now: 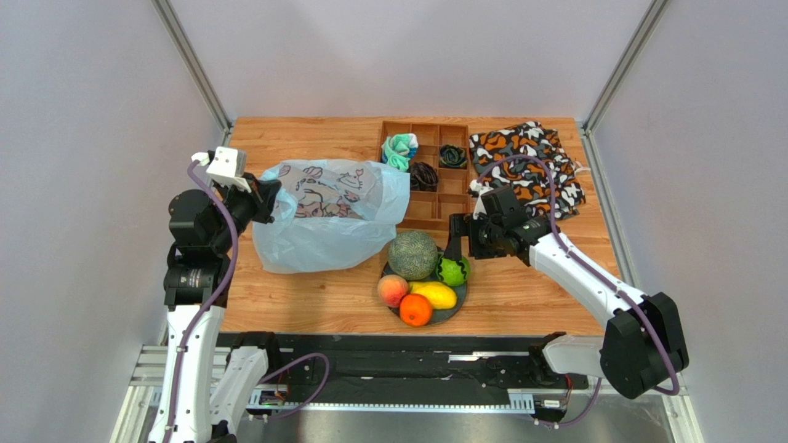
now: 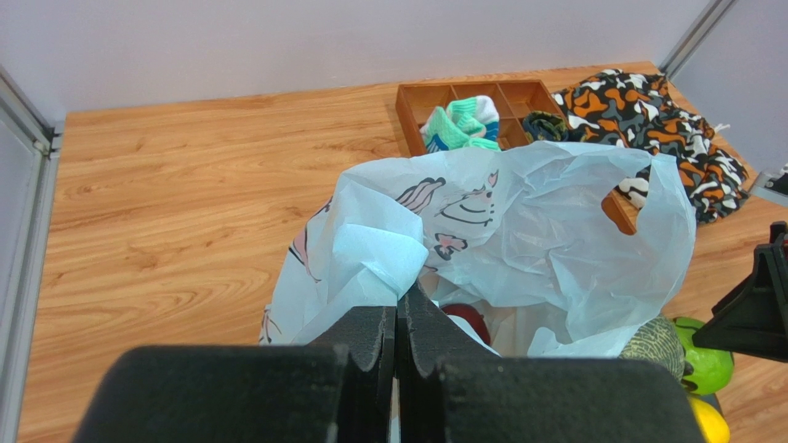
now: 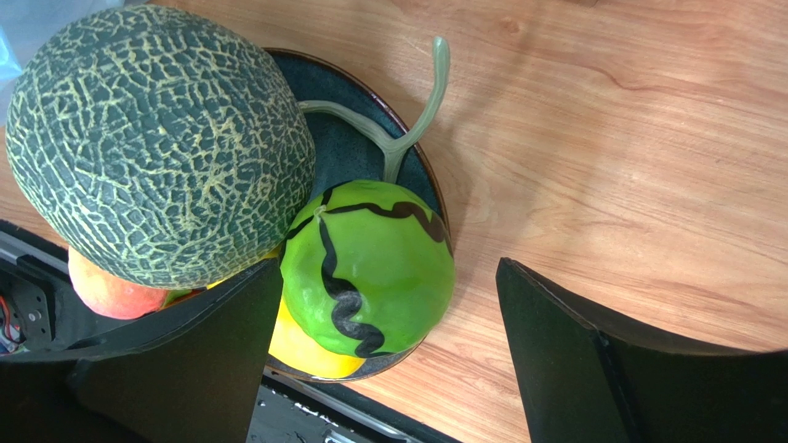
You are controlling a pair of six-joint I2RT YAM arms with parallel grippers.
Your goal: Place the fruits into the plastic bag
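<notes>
My left gripper (image 2: pixel 400 309) is shut on a bunched edge of the pale blue plastic bag (image 1: pixel 328 217), holding its mouth up; a dark red fruit (image 2: pixel 467 320) shows inside. On a dark plate (image 1: pixel 460 297) sit the netted melon (image 1: pixel 412 255), a peach (image 1: pixel 393 290), a yellow mango (image 1: pixel 437 294), an orange (image 1: pixel 415 310) and a bright green fruit (image 3: pixel 370 268). My right gripper (image 3: pixel 384 277) is open and straddles the green fruit. One finger is above the fruits, near the gap between it and the melon (image 3: pixel 162 148); the other hangs over bare table, apart from the fruit.
A wooden compartment tray (image 1: pixel 430 208) behind the plate holds rolled cloth bundles (image 1: pixel 400 149). An orange, black and white patterned cloth (image 1: pixel 527 166) lies at the back right. The bag's open mouth faces the plate. Metal frame rails border the table.
</notes>
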